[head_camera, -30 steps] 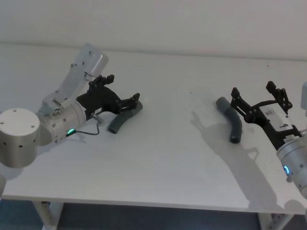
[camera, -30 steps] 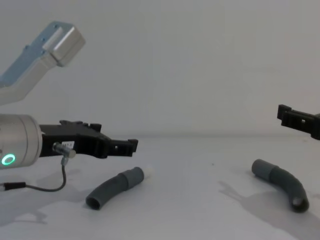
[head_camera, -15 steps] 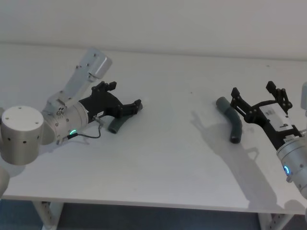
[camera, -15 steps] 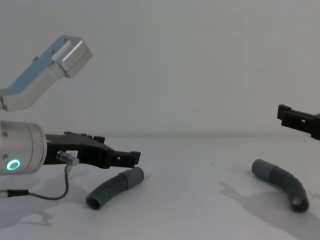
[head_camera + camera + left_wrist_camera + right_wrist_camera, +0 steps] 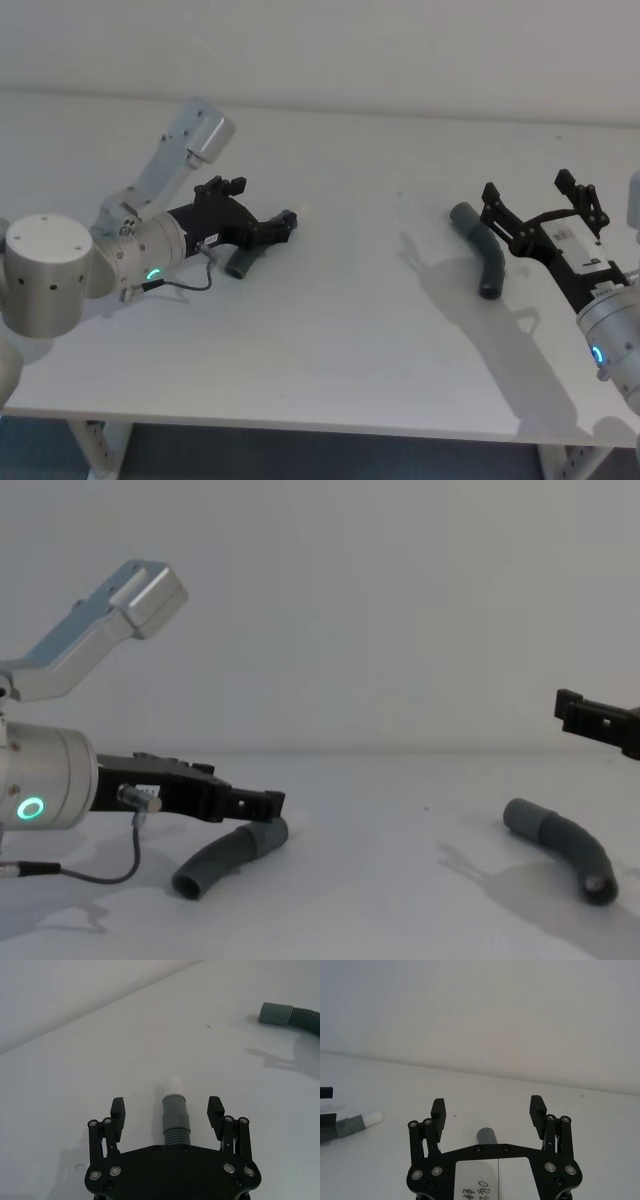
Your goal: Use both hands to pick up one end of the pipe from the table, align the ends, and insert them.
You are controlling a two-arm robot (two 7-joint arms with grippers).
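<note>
Left gripper (image 5: 262, 202) is sitting low, spread wide around the white-tipped pipe (image 5: 175, 1115), right gripper (image 5: 535, 188) hovering open above the other pipe (image 5: 485, 255).

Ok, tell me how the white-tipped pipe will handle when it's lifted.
The pipe looks hollow, so probably light. Its ribbed section suggests slight flex. Its bend should keep it from rolling as the open left gripper closes.

Robotics lab, test-cell setup: plain white bench (image 5: 340, 340) on perforated metal legs (image 5: 92, 440), bare pale wall (image 5: 400, 40) behind far edge, dark floor (image 5: 300, 455) below near edge.
</note>
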